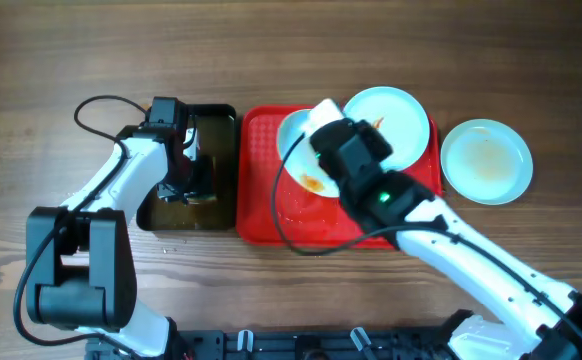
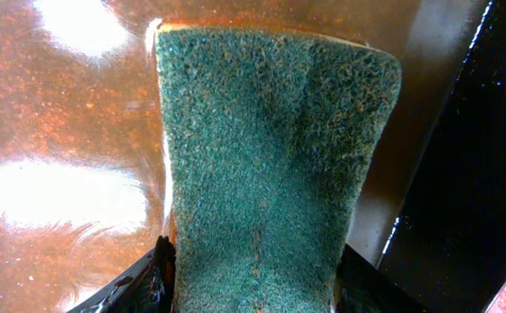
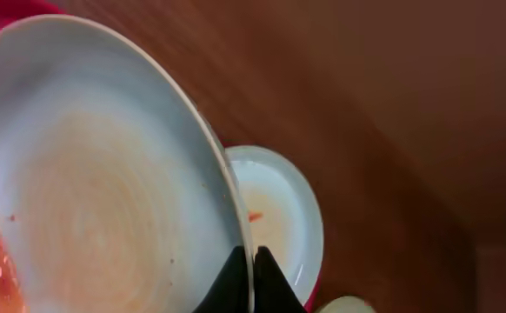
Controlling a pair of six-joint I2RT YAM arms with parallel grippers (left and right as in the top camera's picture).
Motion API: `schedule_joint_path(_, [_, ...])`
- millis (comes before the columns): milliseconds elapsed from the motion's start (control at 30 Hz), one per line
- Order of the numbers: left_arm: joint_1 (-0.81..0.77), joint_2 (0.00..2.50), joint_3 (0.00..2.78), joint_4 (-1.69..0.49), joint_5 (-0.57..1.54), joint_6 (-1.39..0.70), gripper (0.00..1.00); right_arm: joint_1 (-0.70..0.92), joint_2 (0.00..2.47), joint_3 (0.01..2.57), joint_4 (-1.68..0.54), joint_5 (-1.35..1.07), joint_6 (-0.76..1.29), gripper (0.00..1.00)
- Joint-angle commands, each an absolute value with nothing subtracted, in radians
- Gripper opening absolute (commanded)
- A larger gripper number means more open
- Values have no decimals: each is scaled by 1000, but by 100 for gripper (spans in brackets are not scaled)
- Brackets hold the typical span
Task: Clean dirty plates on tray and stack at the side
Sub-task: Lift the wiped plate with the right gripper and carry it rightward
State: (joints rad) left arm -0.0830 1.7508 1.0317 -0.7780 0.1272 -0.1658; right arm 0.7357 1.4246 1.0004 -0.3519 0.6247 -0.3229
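My right gripper [image 1: 316, 135] is shut on the rim of a pale blue-white plate [image 1: 299, 160] and holds it tilted over the left part of the red tray [image 1: 256, 215]. In the right wrist view the jaws [image 3: 251, 274] pinch that plate's edge [image 3: 105, 183], which has an orange sauce smear. A second plate [image 1: 401, 115] [image 3: 279, 209] lies on the tray's back right. A third plate [image 1: 486, 160] lies on the table right of the tray. My left gripper [image 2: 253, 278] is part open around a green scouring sponge [image 2: 270, 148] inside the black tray.
The narrow black tray [image 1: 216, 125] of brownish water [image 2: 53, 104] stands just left of the red tray. Cables run from both arms. The wooden table [image 1: 51, 60] lies all around.
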Motion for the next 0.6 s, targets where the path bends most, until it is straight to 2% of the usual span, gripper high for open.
schedule_joint_path(0, [-83, 1758, 1047, -775, 122, -168, 54, 849, 1409, 1024, -266, 761, -546, 4])
schedule_joint_path(133, [-83, 1758, 1047, -775, 122, -168, 54, 891, 1409, 1024, -167, 863, -718, 4])
schedule_joint_path(333, [-83, 1758, 1047, -775, 122, -169, 54, 889, 1410, 1024, -115, 883, -704, 4])
schedule_joint_path(433, [-83, 1758, 1047, -775, 122, -168, 54, 836, 1410, 1023, -131, 883, -480, 4])
schedule_joint_path(500, [-83, 1758, 1047, -775, 122, -168, 54, 751, 1410, 1023, -206, 852, -200, 4])
schedule_joint_path(533, [-83, 1758, 1047, -775, 122, -169, 54, 665, 1410, 1023, -308, 739, 18, 4])
schedule_joint_path(567, [-83, 1758, 1047, -775, 122, -168, 54, 608, 1410, 1023, -363, 657, 116, 4])
